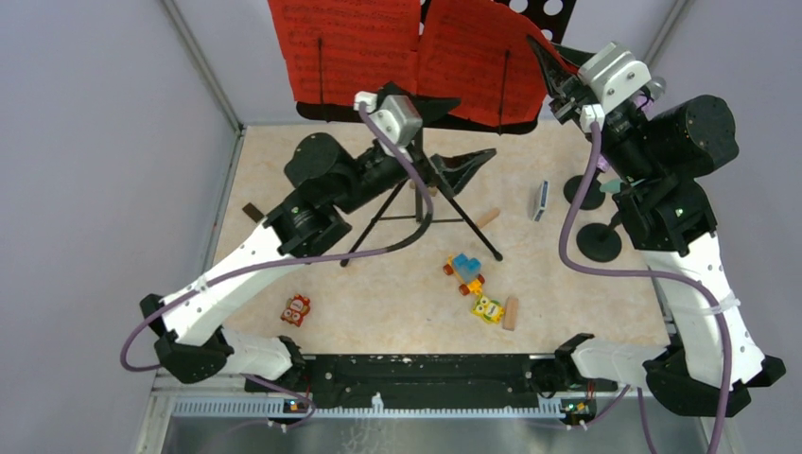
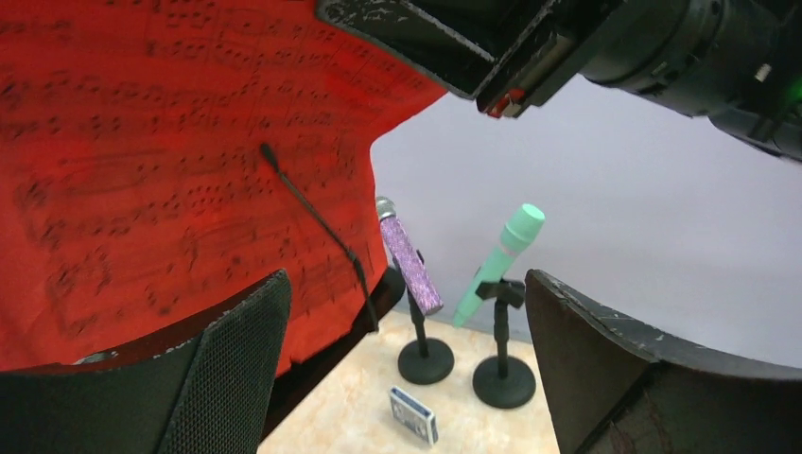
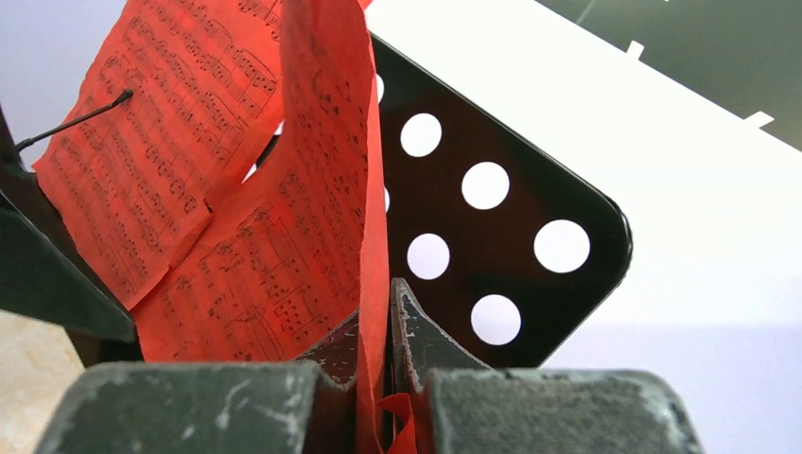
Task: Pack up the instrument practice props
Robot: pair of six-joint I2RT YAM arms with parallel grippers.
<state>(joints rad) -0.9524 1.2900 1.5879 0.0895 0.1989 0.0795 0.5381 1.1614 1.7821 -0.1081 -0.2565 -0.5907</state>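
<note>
**Top view.** Shows the music rack [image 1: 530, 11] at twelve o'clock on its tripod legs [image 1: 454, 213], carrying the red sheet-music pages [image 1: 345, 47]. Puts the right gripper [image 1: 558, 83] at one o'clock, pressed together on the outer edge of the right-hand page [image 1: 478, 57]. Puts the left gripper [image 1: 452, 137] just below the rack's shelf, spread wide and holding nothing. Places the two mic holders [image 1: 599, 243] at three o'clock, near a small blue box [image 1: 540, 200]. Leaves the toy figures [image 1: 296, 309] toward six o'clock, well apart.

**Left wrist view.** Looks between parted fingers [image 2: 227, 369] at the purple microphone [image 2: 409, 255] and the mint-green microphone [image 2: 496, 260]. Finds both leaning in their holders at four o'clock of the red page. Suggests a top-heavy load: probably best lifted out by the handle.

**Right wrist view.** Confirms the pinch, jaws closed on the page's edge with the paper bowed between them. Sets the perforated rack behind, at three o'clock. Reads as thin, floppy, tear-prone paper. Calls for a slow pull along the sheet, clear of the wire page clip [image 3: 76, 118] at ten o'clock. Marks the rack as likely stiff yet tippy; best gripped at the centre post.
</note>
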